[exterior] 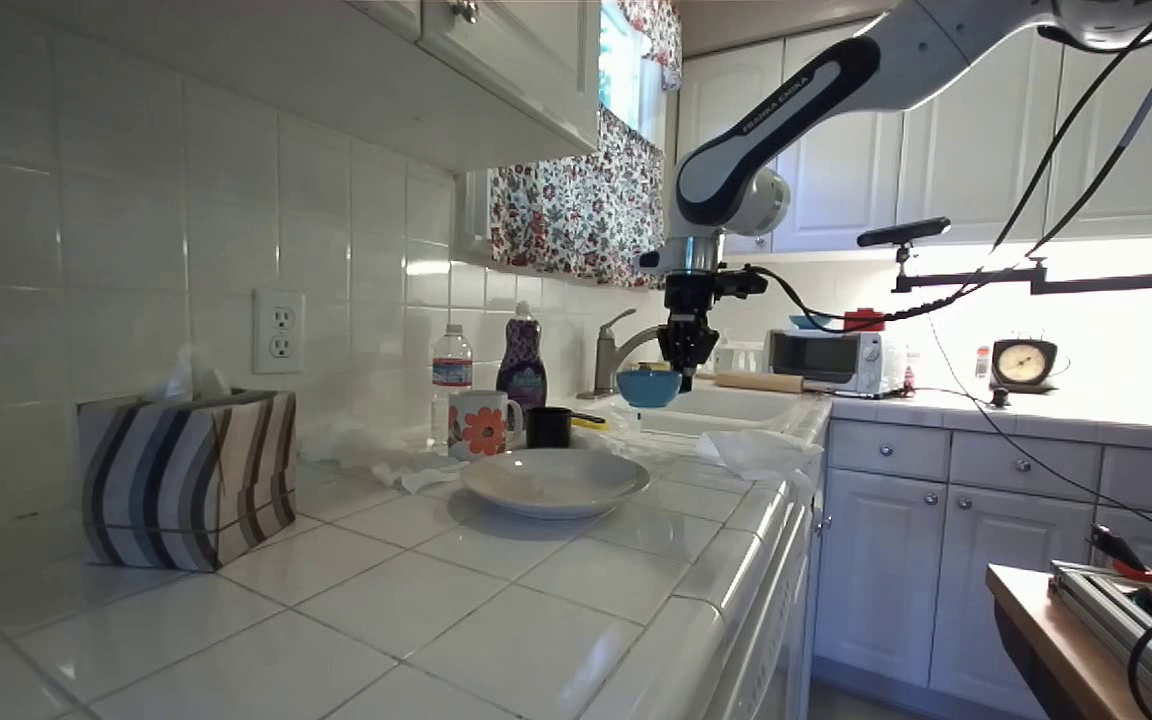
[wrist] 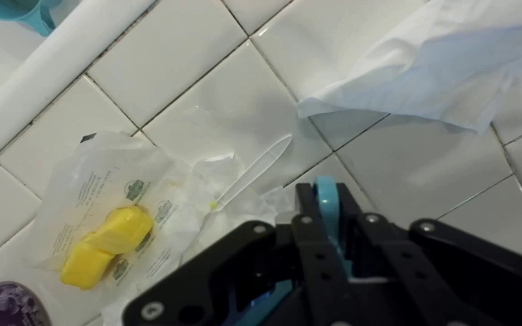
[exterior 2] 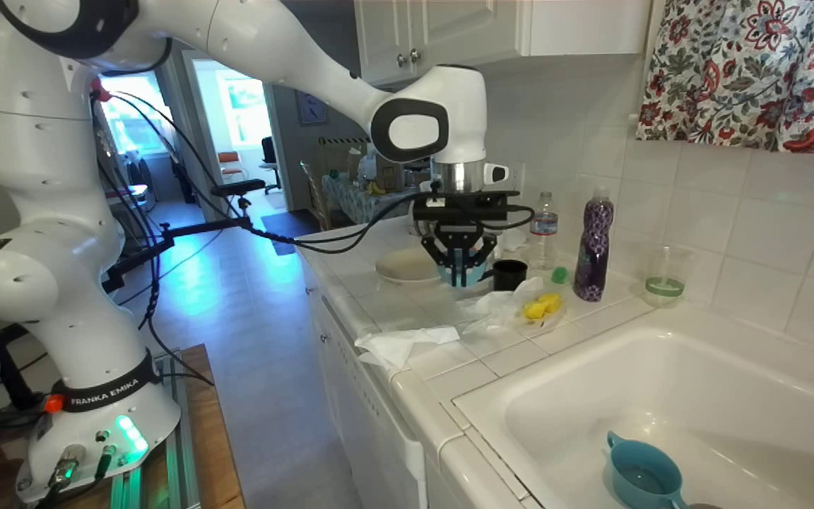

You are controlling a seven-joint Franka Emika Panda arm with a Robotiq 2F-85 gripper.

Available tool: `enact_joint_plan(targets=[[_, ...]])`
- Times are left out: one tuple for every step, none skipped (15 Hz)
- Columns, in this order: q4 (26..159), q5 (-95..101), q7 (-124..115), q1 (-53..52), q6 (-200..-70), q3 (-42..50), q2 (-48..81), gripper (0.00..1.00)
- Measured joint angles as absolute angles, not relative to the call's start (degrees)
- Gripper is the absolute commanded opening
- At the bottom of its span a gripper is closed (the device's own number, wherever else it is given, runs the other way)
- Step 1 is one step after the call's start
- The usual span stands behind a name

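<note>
In this bright kitchen, a white-tiled worktop [exterior: 496, 620] runs along the wall [exterior: 136, 220], with a white sink [exterior 2: 591, 353] set into it. From how things lie, I judge the picking-up done: the blue cup [exterior: 646, 390] looks clear of the worktop, roughly upright, and I have it by one side. Setting it down and letting go are, as I read it, not yet done. My tool [exterior 2: 459, 274] is pinching the cup, its fingers [wrist: 305, 199] pressed onto a narrow blue strip [wrist: 328, 199] that I take for the handle, though it could be the rim. In an exterior view my arm [exterior: 806, 100] comes in from about two o'clock, folds at the wrist and aims the tool at six o'clock. There, a white plate [exterior: 556, 480] rests between seven and eight o'clock from the cup, and a black mug [exterior: 548, 428] at eight. Seen from the wrist, a yellow lump [wrist: 107, 246] on a printed wrapper [wrist: 107, 172] lies just below nine o'clock from my fingertips, a thin white sheet [wrist: 419, 86] at one, and another blue cup [exterior 2: 644, 475], down in the sink, at ten.
</note>
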State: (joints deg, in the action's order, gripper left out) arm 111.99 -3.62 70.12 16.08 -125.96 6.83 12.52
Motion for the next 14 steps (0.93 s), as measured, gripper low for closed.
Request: enact_joint_plan(targets=[[111.85,-3.62,70.12,16.07,-125.74,6.83,12.52,0.14],[111.79,-3.62,70.12,16.07,-125.68,6.83,12.52,0.14],[111.79,-3.61,70.12,16.07,-125.63,6.83,12.52,0.14],[111.79,-3.61,70.12,16.07,-125.6,6.83,12.52,0.14],[111.79,-3.61,70.12,16.07,-125.58,6.83,12.52,0.14],[111.78,-3.61,70.12,16.07,-125.58,6.83,12.52,0.14],[111.78,-3.61,70.12,16.07,-125.57,6.83,12.52,0.03],[111.78,-3.61,70.12,16.07,-125.56,6.83,12.52,0.03],[111.81,-3.66,70.09,16.07,-125.66,6.83,12.58,0.03],[111.81,-3.77,70.06,16.05,-125.88,6.81,12.77,0.03],[111.8,-3.91,70.06,16.0,-126.19,6.73,13.04,0.03],[111.78,-3.97,70.03,15.87,-126.56,6.67,13.37,0.03],[111.74,-3.99,70.01,15.68,-126.94,6.65,13.7,0.03],[111.63,-4.01,70.01,15.5,-127.43,6.59,14.09,0.03]])
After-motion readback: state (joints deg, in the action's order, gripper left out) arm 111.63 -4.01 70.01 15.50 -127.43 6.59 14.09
